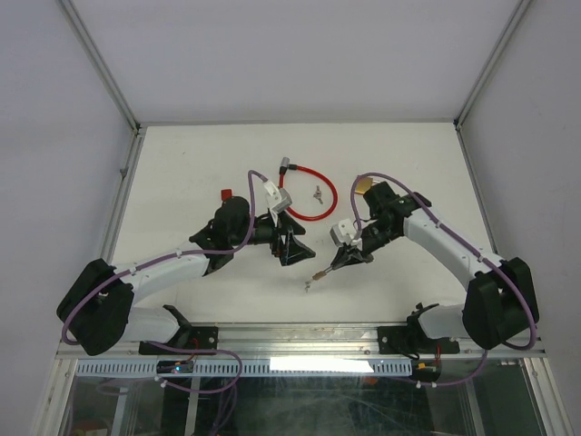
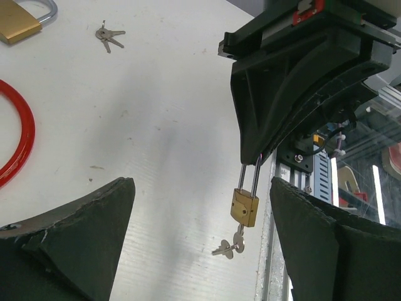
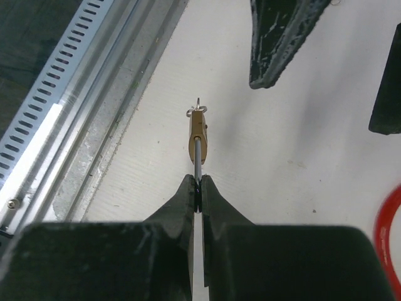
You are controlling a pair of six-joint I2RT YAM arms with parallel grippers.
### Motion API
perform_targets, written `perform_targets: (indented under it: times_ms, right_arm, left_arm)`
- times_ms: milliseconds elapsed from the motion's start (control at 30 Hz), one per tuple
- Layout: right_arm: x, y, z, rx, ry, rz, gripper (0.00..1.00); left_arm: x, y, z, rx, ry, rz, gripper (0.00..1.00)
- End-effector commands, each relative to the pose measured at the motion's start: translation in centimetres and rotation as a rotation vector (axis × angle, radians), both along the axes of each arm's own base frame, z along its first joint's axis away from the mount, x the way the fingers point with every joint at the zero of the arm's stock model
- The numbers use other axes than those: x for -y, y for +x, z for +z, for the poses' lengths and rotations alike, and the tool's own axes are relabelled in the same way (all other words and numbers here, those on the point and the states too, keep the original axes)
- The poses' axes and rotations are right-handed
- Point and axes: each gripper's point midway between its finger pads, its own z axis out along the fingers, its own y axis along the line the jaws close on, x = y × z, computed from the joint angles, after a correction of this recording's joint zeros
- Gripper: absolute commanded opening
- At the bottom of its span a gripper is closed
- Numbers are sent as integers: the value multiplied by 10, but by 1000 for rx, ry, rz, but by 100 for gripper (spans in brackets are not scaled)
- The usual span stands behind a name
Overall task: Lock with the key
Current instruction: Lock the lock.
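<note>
A white table (image 1: 182,182) is seen inside a booth walled in pale panels and framed by aluminium posts (image 1: 100,64). An aluminium rail (image 3: 88,119) is run along the near edge, where both arm bases are bolted. Toward the far middle a red cable (image 2: 26,135) is laid in a loop; a loose pair of keys (image 2: 109,36) is seen inside that loop in the top view; a second brass padlock (image 2: 22,24) is lain just beside the right arm's forearm.

Open surface is offered along the far strip of the table and at both side margins. The near middle is taken up by the two grippers, which are held near each other but apart; the near edge is bounded by the rail.

The left gripper (image 1: 290,247) is spread wide and holds nothing; its fingers (image 2: 81,238) are turned toward the right gripper, and the table is seen through the gap between them. The right gripper (image 3: 198,188) is pressed fully together on the top of the long shackle of a small brass padlock (image 3: 198,135); the padlock is hung from the fingertips over the near middle of the table, close to the rail. A bunch of keys (image 2: 232,244) is hung from the padlock's lower end; whether a key is seated in the keyhole, and whether the keys touch the table, cannot be told.
</note>
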Motion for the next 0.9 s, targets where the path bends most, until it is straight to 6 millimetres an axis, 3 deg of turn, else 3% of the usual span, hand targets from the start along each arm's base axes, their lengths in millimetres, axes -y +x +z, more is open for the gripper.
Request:
perform_targets:
  times_ms: [0, 267, 467, 667, 867]
  right_arm:
    - [0, 6, 8, 216, 71, 104, 0]
    - [5, 13, 3, 219, 0, 181, 0]
    - [3, 17, 11, 170, -9, 208, 0]
    - [-1, 20, 17, 148, -3, 210, 0]
    - [-3, 16, 26, 167, 36, 249, 0]
  left_arm:
    - [4, 1, 35, 88, -72, -29, 90]
    - [6, 0, 47, 107, -92, -45, 87]
    - [13, -5, 47, 96, -95, -78, 74]
    - [21, -11, 21, 86, -47, -110, 71]
    - [30, -22, -7, 28, -16, -217, 81]
